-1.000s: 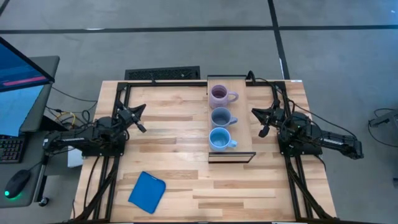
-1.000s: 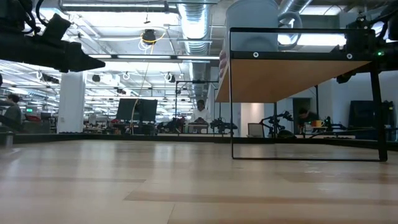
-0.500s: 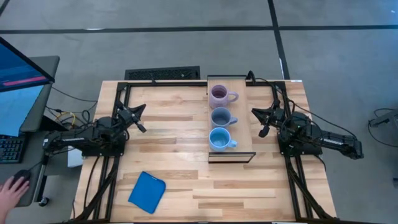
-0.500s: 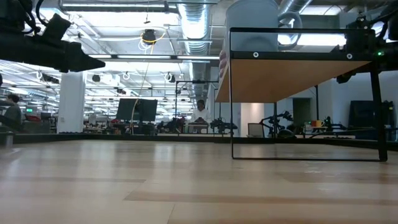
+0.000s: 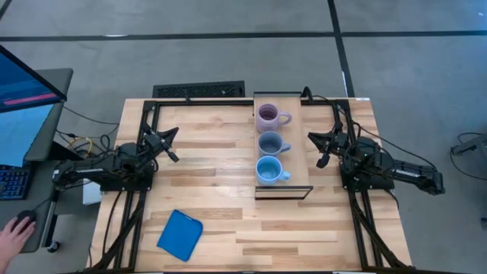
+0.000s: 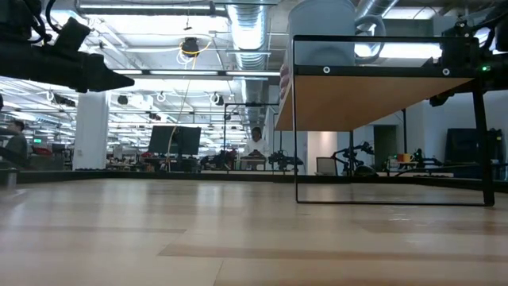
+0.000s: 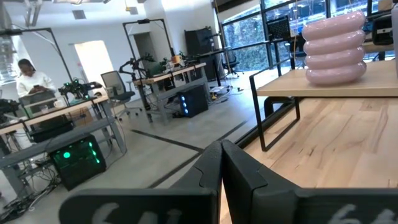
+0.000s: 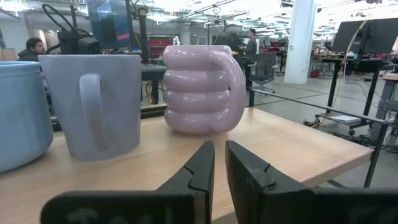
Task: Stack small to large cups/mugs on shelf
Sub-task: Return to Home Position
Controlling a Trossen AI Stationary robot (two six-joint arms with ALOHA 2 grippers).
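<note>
Three mugs stand upright in a row on the light-wood shelf (image 5: 298,152), on their bases: the pale purple one (image 5: 268,116) farthest, the grey-blue one (image 5: 269,142) in the middle, the light blue one (image 5: 268,170) nearest. My left gripper (image 5: 172,137) is shut and empty, above the table to the left of the shelf. My right gripper (image 5: 313,139) is slightly open and empty, just right of the shelf. It faces the purple mug (image 8: 202,90) and the grey-blue mug (image 8: 96,106). The purple mug also shows in the left wrist view (image 7: 336,46).
A flat blue square pad (image 5: 180,234) lies on the tabletop near the front left. The shelf stands on a thin dark frame (image 6: 298,119) with open space beneath it. A person's hand (image 5: 14,228) rests at a mouse on the desk left of the table.
A person's hand has come onto the mouse on the desk left of the table. The mugs have kept still.
</note>
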